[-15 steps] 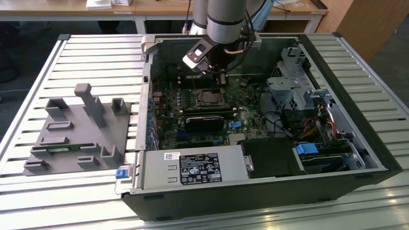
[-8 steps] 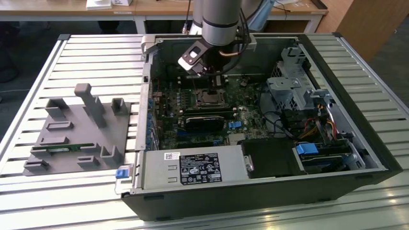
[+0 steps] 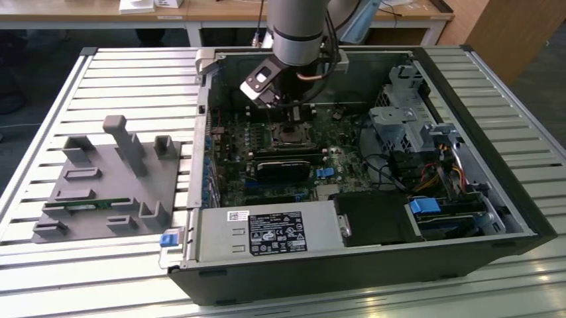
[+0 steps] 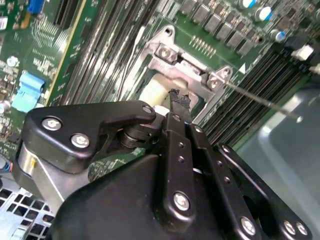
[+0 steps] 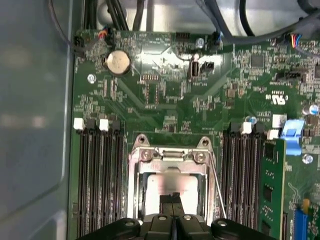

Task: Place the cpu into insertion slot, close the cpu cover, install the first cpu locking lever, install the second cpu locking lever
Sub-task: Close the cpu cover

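Observation:
The cpu (image 5: 165, 186), a dull silver square, lies in the insertion slot (image 3: 287, 136) on the green board. The cpu cover (image 5: 171, 171) is a silver frame around the chip, and the chip shows through its window. A thin locking lever (image 5: 216, 185) runs along one side of the socket and stands off the board in the second wrist view (image 4: 265, 104). My gripper (image 5: 174, 197) hangs just above the chip with its black fingertips pressed together and nothing between them. The second wrist view shows the gripper (image 4: 178, 96) over the pale cpu (image 4: 150, 92).
Black memory slots (image 5: 97, 175) flank the socket on both sides. A coin battery (image 5: 118, 62) sits further along the board. The power supply box (image 3: 270, 232) and the drive cage (image 3: 415, 126) line the case. A grey fixture (image 3: 106, 179) stands on the table at the exterior view's left.

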### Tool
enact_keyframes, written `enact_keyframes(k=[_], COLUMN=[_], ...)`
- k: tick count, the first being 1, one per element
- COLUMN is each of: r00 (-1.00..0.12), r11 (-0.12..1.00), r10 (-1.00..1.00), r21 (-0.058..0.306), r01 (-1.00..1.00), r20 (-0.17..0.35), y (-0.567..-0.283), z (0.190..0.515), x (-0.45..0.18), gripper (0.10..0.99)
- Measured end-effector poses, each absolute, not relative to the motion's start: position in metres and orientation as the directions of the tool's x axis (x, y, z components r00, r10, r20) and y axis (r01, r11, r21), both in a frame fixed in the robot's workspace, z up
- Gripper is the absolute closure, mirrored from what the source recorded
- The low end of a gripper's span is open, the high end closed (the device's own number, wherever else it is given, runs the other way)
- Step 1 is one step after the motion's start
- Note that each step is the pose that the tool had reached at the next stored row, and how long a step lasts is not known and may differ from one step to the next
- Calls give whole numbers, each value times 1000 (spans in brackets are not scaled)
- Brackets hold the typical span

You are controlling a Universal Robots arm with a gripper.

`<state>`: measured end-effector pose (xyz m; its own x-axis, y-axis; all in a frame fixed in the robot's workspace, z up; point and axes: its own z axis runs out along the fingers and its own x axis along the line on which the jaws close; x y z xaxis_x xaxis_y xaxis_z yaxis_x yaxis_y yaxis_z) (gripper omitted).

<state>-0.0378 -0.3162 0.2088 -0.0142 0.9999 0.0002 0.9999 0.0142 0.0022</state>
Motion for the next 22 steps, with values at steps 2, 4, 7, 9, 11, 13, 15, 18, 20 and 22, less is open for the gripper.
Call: enact_keyframes(k=[2,4,7,9,11,13,15,18,20,22], r00=[-14,-14,-14,-14,-14,-14,-14,-14,-14,-14], r11=[14,14,14,14,14,14,14,14,14,14], r10=[1000,1000,1000,1000,1000,1000,1000,1000,1000,1000], r21=[2,2,2,2,2,2,2,2,2,2], r01=[1000,1000,1000,1000,1000,1000,1000,1000,1000,1000], r20=[0,0,0,1,0,0,0,0,1,0], y=[-316,-316,-316,-316,-316,-316,-316,-316,-316,-316], z=[208,208,207,206,204,203,202,201,201,200], x=[-40,-42,-46,-48,-48,-49,-49,-49,-49,-49], gripper=[980,980,980,980,980,980,980,980,980,980])
